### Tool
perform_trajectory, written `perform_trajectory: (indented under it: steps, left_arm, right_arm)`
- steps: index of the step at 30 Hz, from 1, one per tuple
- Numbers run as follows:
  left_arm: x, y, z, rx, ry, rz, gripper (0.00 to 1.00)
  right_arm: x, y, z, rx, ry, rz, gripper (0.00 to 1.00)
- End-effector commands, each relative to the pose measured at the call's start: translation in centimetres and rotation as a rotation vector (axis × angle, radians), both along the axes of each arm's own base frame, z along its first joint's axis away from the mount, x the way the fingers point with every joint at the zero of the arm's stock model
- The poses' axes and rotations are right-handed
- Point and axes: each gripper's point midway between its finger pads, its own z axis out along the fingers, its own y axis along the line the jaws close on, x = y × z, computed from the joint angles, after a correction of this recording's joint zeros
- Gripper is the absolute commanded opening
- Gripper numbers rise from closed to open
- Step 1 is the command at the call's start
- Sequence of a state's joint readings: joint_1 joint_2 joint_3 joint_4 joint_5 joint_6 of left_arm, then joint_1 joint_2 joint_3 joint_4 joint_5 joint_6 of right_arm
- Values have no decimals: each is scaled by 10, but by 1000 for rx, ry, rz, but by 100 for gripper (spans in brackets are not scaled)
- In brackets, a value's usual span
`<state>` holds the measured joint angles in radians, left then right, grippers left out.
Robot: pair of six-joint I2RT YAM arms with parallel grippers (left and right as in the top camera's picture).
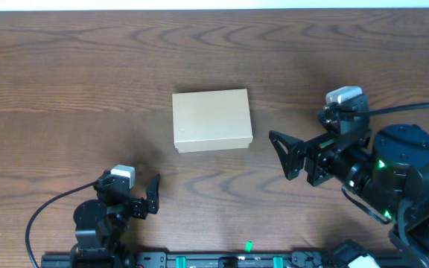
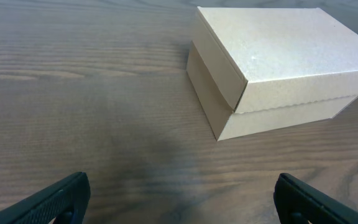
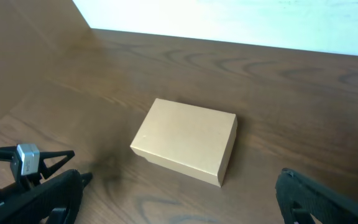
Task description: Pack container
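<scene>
Tabletop: closed container central, far from edges

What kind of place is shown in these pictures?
Likely a robotics lab workbench: the left arm and right arm sit at one edge of a wood-grain table, with a plain closed cardboard box set out.

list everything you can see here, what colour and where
container: one, tan-brown cardboard, lid shut, middle of the table
table: one, dark wood grain, under everything
rail: one, black with small green parts, along the near edge
left hand: one, black, open and empty, near-left of the container, apart from it
right hand: one, black, open and empty, right of the container, apart from it
</scene>
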<state>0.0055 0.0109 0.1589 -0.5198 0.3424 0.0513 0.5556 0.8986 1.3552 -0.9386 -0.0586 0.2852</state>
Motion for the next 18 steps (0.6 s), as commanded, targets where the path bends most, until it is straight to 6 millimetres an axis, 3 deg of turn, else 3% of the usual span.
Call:
perform_trajectory:
  steps: [1, 6, 12, 18]
  left_arm:
    - [-1, -4, -4, -16, 8, -18, 95]
    - [-1, -4, -4, -16, 7, -18, 95]
    - [-1, -4, -4, -16, 7, -18, 95]
    - [-1, -4, -4, -16, 7, -18, 95]
  right_arm:
    - [0, -2, 3, 6, -5, -11, 99]
    - [-2, -10, -9, -79, 6, -9, 99]
    - [-8, -44, -83, -245, 61, -111, 99]
    - [-11, -44, -152, -136, -82, -122, 99]
